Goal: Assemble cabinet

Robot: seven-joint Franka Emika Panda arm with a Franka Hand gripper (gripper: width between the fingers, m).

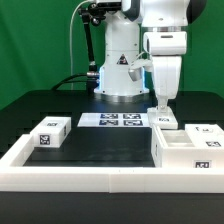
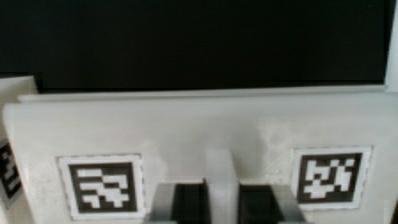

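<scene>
The cabinet (image 1: 188,152) is a large white open box with marker tags at the exterior view's right, inside the border rail. A smaller white tagged piece (image 1: 166,120) is just behind its far left corner. My gripper (image 1: 163,110) holds that piece. In the wrist view the piece (image 2: 196,125) is a broad white face with two tags. My gripper (image 2: 226,197) has its dark fingers (image 2: 185,203) nearly together, with a thin white strip of the piece between them.
A small white tagged block (image 1: 48,133) lies at the exterior view's left, and another (image 1: 205,132) at the far right. The marker board (image 1: 112,120) lies in front of the robot base. A low white border rail (image 1: 90,178) runs along the front and sides.
</scene>
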